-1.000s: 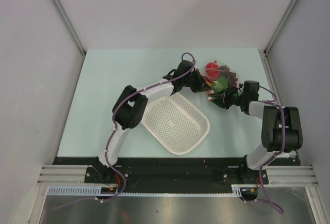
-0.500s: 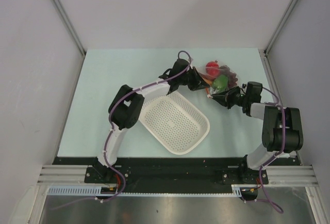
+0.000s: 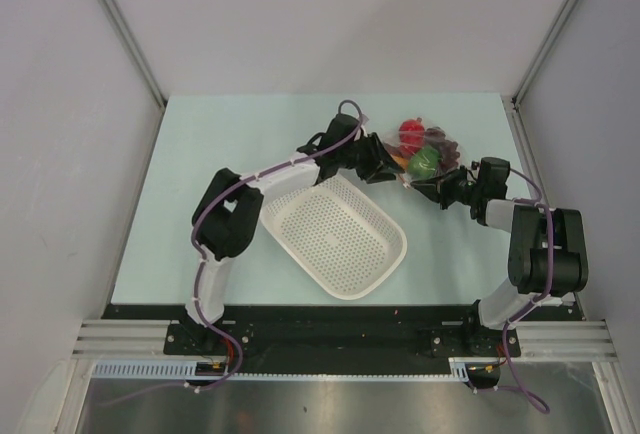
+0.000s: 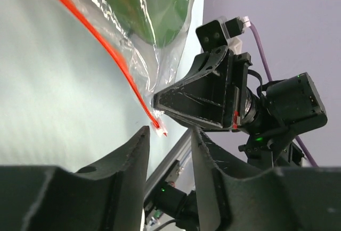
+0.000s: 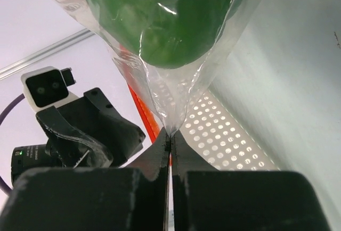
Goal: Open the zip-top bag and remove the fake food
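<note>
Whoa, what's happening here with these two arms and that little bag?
Two robot arms are working on a small clear plastic zip-top bag with an orange-red zipper strip. The right hand is pinched shut on the bag's edge; the left hand sits open by the strip's end, gripping nothing. The toy food, a green plastic pepper, a red round fruit and dark purple grapes, is inside the bag. A white perforated plastic basket lies nearby.

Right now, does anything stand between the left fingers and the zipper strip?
Nothing visible. The zipper strip of the zip-top bag ends before the open left fingers; the right fingers pinch the bag beside it.
</note>
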